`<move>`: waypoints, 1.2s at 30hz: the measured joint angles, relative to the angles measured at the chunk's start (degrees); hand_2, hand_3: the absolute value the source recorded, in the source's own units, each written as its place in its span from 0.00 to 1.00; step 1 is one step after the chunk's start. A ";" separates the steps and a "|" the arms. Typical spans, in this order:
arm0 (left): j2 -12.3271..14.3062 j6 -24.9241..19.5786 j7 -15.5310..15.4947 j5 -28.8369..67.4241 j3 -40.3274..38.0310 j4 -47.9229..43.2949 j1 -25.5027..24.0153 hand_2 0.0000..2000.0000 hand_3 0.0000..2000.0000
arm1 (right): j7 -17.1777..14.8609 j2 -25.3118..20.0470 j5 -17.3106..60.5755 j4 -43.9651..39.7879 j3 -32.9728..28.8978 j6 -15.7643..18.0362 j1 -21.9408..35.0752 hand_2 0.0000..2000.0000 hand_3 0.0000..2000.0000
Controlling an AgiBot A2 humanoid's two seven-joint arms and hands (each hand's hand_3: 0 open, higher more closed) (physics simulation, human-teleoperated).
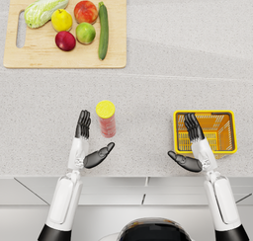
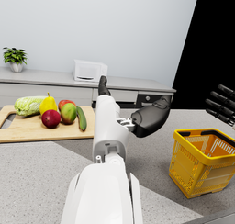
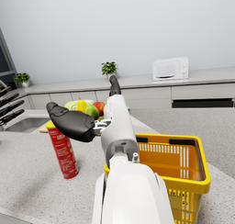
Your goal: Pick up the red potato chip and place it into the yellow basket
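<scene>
Right now we hold nothing: our left hand (image 1: 87,140) is spread wide just beside the red potato chip can (image 1: 106,119), which stands upright on the grey counter (image 1: 148,94), untouched. Our right hand (image 1: 192,143) is spread wide too, fingers over the yellow basket (image 1: 228,114). Farther back, a cutting board (image 1: 114,27) carries fruit and vegetables.

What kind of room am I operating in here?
Most likely a kitchen. A wooden cutting board loaded with fruit and vegetables lies on a speckled stone-like countertop, and a microwave stands on the back counter above cabinet fronts. A small potted plant stands there too.
</scene>
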 measured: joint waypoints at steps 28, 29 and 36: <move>7.45 -5.75 -5.74 16.79 0.35 21.00 11.06 0.00 0.00 | 5.74 -3.96 19.37 -0.45 -6.42 -5.68 4.07 0.00 0.00; 7.95 -5.76 -5.74 17.47 0.56 23.45 12.04 0.00 0.00 | 5.76 -4.11 20.05 0.06 -6.63 -5.69 4.17 0.00 0.00; 11.09 -5.78 -5.76 19.00 2.50 41.09 18.30 0.00 0.00 | 5.78 -5.14 21.58 1.54 -7.39 -5.71 4.99 0.00 0.00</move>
